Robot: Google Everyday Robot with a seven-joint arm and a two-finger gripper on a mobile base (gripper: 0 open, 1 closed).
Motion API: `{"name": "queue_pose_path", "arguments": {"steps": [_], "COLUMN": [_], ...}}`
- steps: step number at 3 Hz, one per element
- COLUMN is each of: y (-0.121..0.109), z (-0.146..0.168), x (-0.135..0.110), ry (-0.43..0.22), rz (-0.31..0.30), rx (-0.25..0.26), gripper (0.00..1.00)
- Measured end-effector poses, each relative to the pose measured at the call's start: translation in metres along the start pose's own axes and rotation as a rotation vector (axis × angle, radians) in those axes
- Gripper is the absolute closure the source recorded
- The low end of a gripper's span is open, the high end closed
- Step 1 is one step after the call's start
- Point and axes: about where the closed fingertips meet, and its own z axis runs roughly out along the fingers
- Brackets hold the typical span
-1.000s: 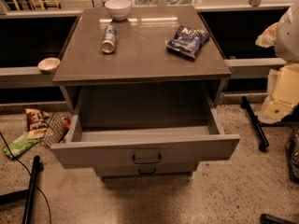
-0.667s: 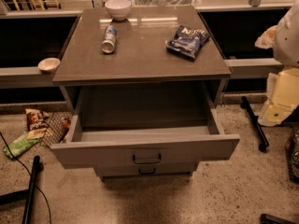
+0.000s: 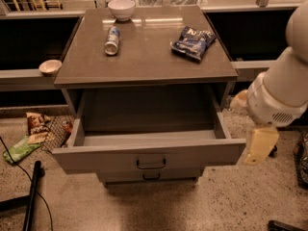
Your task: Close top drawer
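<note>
The top drawer point(image 3: 149, 155) of the grey cabinet point(image 3: 144, 57) stands pulled far out toward the camera, and its inside looks empty. Its small dark loop handle point(image 3: 151, 163) is at the centre of the front. The middle drawer point(image 3: 151, 176) shows just below it and is shut. My gripper point(image 3: 259, 148) hangs on the white arm point(image 3: 284, 85) at the right. It sits just beside the right front corner of the top drawer, at about the height of the drawer front. It holds nothing that I can see.
On the cabinet top are a white bowl point(image 3: 121, 8), a can lying on its side point(image 3: 112, 40) and a blue chip bag point(image 3: 192, 42). A small bowl point(image 3: 50, 67) sits on the left ledge. Snack bags point(image 3: 34, 129) and a black pole point(image 3: 32, 191) lie on the floor at left.
The arm has come down, and the gripper is now beside the drawer's right front corner. The drawer has not moved.
</note>
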Motion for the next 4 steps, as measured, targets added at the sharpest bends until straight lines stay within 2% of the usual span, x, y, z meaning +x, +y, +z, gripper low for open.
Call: {"name": "queue_pose_path", "arguments": {"steps": [1,2,3,4], "y": [0.021,0.035,0.037,0.037], "z": [0.059,0.119,0.129,0.129], "x": [0.013,0.028,0.03,0.03], "ry": [-0.027,-0.022,-0.023,-0.023], "rz": [-0.005,0.029,0.034,0.034], "rx": [-0.075,-0.14,-0.15,-0.15], "gripper": [0.42,0.65,0.88,1.0]}}
